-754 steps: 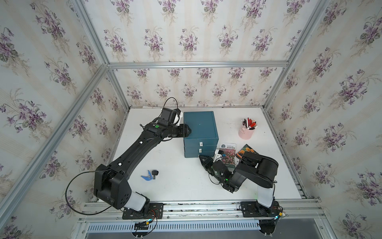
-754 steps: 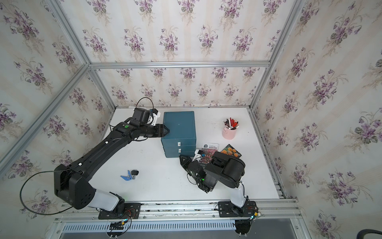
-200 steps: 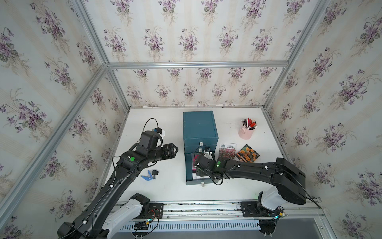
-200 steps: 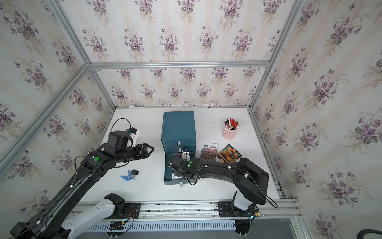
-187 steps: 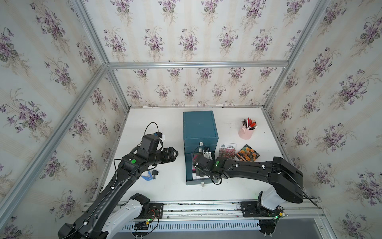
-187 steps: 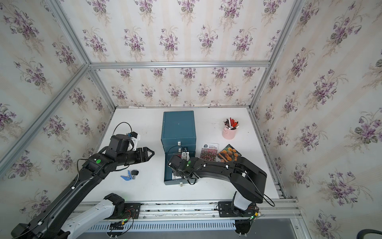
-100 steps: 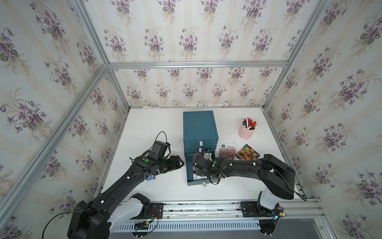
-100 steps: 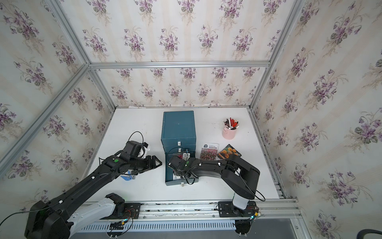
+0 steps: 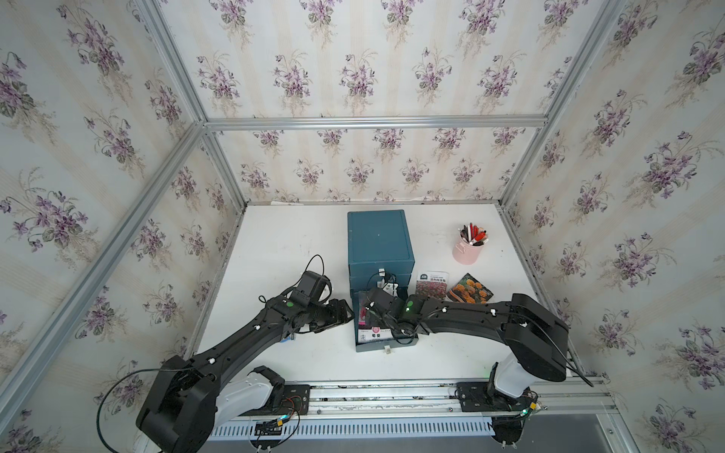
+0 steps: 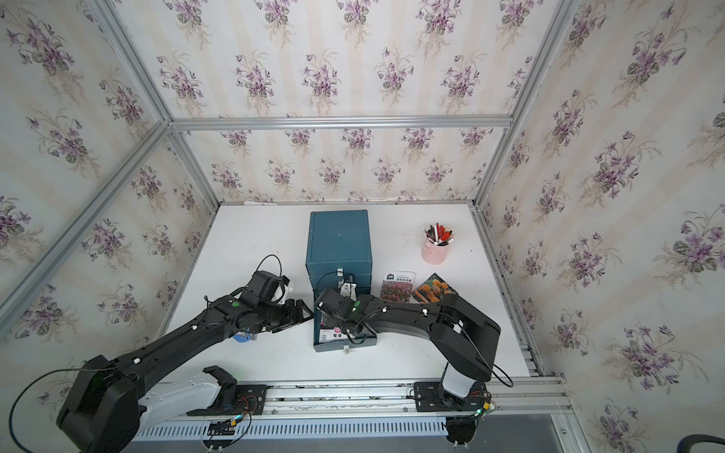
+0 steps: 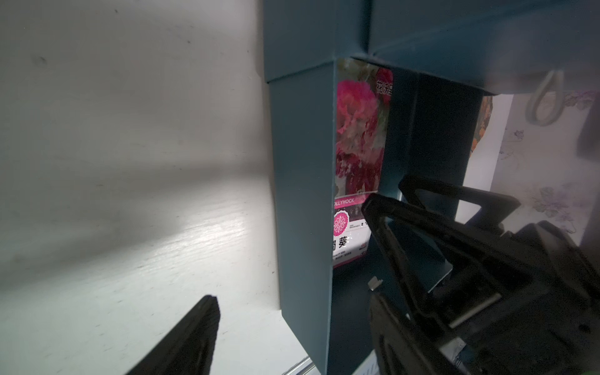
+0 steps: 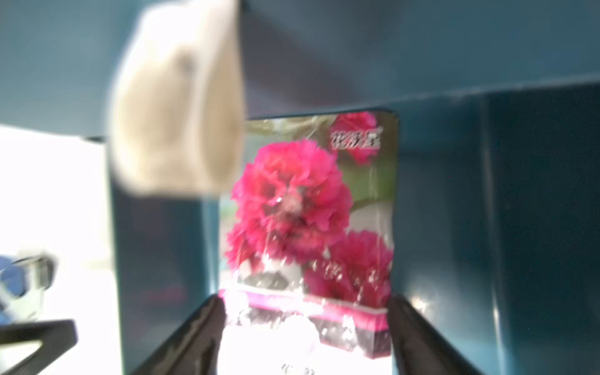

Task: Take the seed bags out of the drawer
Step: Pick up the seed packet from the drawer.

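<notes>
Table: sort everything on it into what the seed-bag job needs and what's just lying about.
Job: hollyhock bag in the open drawer; flower-field bag and marigold bag, already out on the table; blue cabinet.
Lying about: pink pen cup; small blue object by the left arm.

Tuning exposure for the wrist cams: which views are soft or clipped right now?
Right wrist view: soft all over, the pink-bloom seed bag smeared with glare streaks, the table clipped to white, the beige drawer pull a close blur. Left wrist view: sharper, bag print readable, but dim with a shadow band across the table. Both top views: crisp, evenly lit.
</notes>
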Available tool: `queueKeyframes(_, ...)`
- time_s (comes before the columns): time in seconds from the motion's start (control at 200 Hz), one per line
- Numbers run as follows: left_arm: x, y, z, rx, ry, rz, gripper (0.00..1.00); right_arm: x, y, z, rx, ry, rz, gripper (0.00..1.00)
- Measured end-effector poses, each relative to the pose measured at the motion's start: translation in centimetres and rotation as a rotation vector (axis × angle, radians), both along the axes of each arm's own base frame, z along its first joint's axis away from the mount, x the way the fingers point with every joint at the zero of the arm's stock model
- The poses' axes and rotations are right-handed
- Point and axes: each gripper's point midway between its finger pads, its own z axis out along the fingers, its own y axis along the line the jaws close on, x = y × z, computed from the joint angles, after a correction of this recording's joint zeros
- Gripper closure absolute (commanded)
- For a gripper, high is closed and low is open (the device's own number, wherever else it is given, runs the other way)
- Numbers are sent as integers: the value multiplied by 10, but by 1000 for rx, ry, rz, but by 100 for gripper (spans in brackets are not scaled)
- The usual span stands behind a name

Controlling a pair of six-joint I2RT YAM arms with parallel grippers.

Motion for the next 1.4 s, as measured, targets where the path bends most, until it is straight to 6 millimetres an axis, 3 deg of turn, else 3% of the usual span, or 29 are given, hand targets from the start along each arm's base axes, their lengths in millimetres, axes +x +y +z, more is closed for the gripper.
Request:
queueKeyframes(0.105, 1, 0, 0, 2, -3, 0, 23, 0, -10, -17, -53, 29, -24, 15)
queueKeyframes(0.2, 1, 0, 0, 5, -4, 0, 23, 1, -15, -26, -86, 31, -31, 25)
queueKeyframes(0.55, 1, 1, -3, 20, -2, 1, 23, 3, -10, -35, -49, 5, -34, 100)
queueKeyframes(0.779, 0, 2, -7, 26, 6, -2, 24, -5, -1, -19, 29, 30, -1, 100)
queueKeyframes(0.964, -1, 3, -7, 29, 4, -1, 24, -9, 16, 27, 145, 4, 46, 100)
queueKeyframes(1.239, -1, 4, -8, 33, 6, 0, 24, -19, 12, 52, 217, 11, 52, 100)
queueKeyframes(1.399, -1, 4, -7, 31, 0, 1, 24, -33, 14, 95, 283, -35, 90, 100)
